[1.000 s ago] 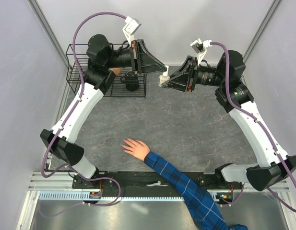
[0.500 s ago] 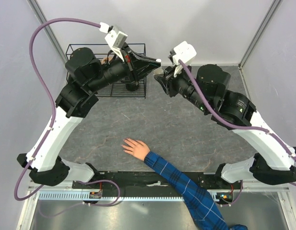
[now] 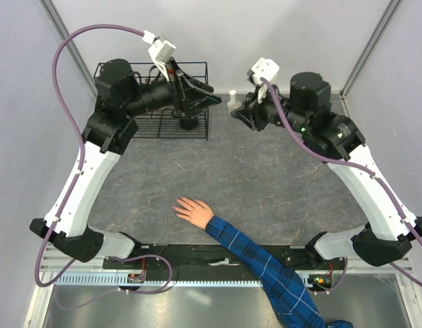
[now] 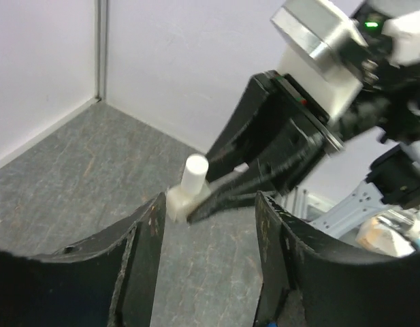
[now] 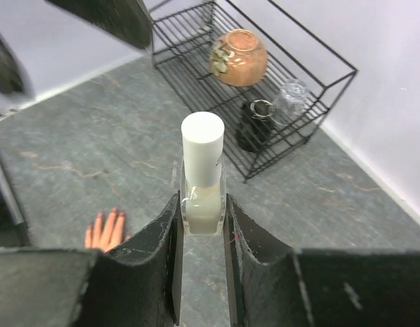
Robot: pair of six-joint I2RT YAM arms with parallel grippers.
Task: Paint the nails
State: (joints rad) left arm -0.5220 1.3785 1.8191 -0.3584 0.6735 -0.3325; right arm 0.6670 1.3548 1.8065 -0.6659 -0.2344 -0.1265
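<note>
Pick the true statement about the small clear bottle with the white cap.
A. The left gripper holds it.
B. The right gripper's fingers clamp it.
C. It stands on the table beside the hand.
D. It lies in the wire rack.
B: the right wrist view shows the bottle upright between the shut fingers of the right gripper, while the left gripper stands open, short of it.

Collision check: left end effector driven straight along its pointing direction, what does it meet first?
Probably the bottle in the right end effector, straight ahead of the open left end effector; depth unclear.
</note>
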